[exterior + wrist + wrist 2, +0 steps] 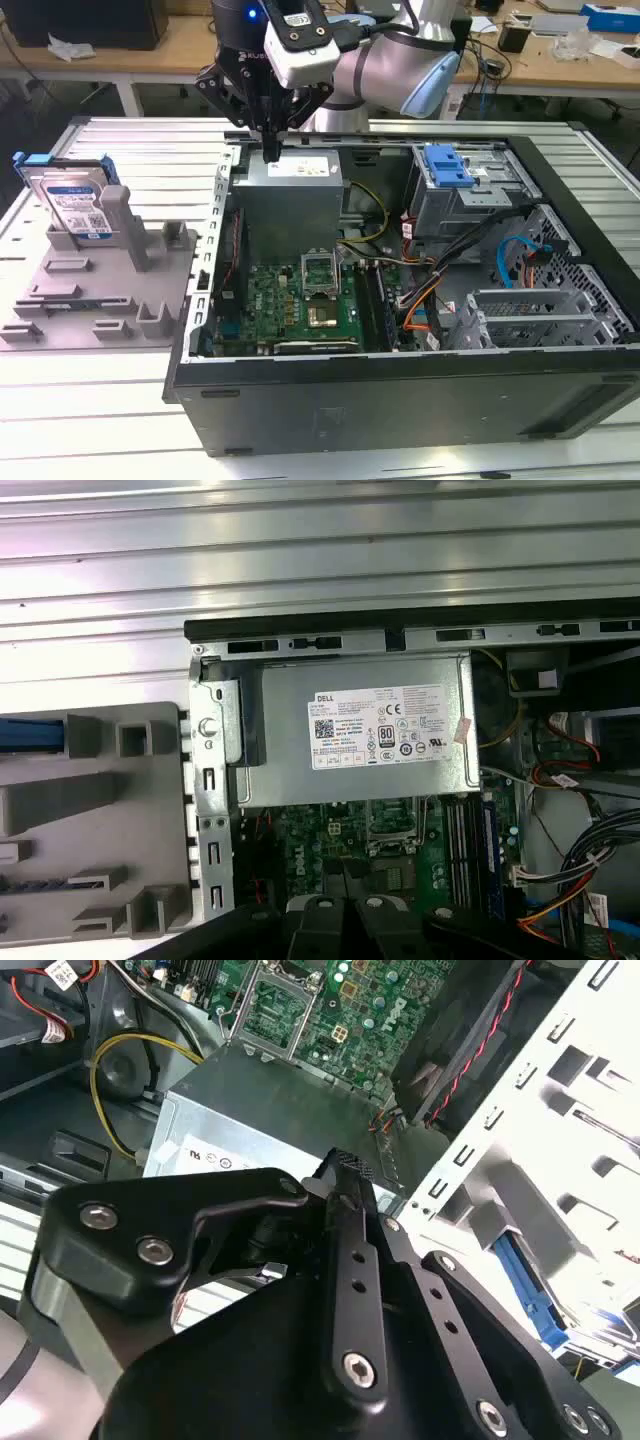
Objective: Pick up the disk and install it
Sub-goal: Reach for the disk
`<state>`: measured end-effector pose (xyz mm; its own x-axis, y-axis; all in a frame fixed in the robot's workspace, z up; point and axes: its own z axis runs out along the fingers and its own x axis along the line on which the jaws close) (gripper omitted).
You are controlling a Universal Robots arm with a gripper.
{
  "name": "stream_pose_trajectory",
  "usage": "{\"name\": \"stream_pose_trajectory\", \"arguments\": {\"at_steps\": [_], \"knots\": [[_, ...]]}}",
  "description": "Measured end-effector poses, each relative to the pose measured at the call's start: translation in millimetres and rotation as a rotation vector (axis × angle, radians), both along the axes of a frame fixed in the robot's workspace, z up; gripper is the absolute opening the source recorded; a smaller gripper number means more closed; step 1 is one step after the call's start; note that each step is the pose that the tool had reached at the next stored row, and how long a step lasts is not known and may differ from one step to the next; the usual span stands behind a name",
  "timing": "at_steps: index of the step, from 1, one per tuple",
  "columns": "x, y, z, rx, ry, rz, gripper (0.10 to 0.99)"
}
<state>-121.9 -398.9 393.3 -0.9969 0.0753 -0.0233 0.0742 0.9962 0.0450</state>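
The silver disk (75,203), blue-framed, stood upright in the grey moulded fixture plate (100,310) beside the open black computer case (400,400); the jaws hung closed and empty over its boxy metal power supply (290,200).

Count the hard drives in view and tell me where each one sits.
1. The disk stands on edge in the grey fixture plate at the exterior view's left, outside the computer case. Others may be hidden inside the case's drive cage.
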Motion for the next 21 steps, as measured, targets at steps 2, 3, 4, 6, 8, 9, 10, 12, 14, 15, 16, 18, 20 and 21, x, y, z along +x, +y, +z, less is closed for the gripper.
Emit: {"name": "stream_pose_trajectory", "arguments": {"at_steps": [2, 3, 4, 6, 8, 9, 10, 12, 14, 15, 16, 18, 20, 21], "knots": [[0.0, 0.0, 0.0, 0.0, 0.0, 0.0, 0.106], [0.0, 0.0, 0.0, 0.0, 0.0, 0.0, 0.106], [0.0, 0.0, 0.0, 0.0, 0.0, 0.0, 0.106], [0.0, 0.0, 0.0, 0.0, 0.0, 0.0, 0.106], [0.0, 0.0, 0.0, 0.0, 0.0, 0.0, 0.106], [0.0, 0.0, 0.0, 0.0, 0.0, 0.0, 0.106], [0.0, 0.0, 0.0, 0.0, 0.0, 0.0, 0.106], [0.0, 0.0, 0.0, 0.0, 0.0, 0.0, 0.106], [0.0, 0.0, 0.0, 0.0, 0.0, 0.0, 0.106], [0.0, 0.0, 0.0, 0.0, 0.0, 0.0, 0.106], [-1.3, 0.0, 0.0, 0.0, -0.0001, 0.0, 0.106], [-9.5, 0.3, 0.0, 0.0, 0.0, 0.0, 0.106], [-24.0, 3.7, -0.1, 0.0, 0.0, 0.0, 0.106], [-31.7, 6.1, -0.2, 0.0, -0.0001, 0.0, 0.106]]}}
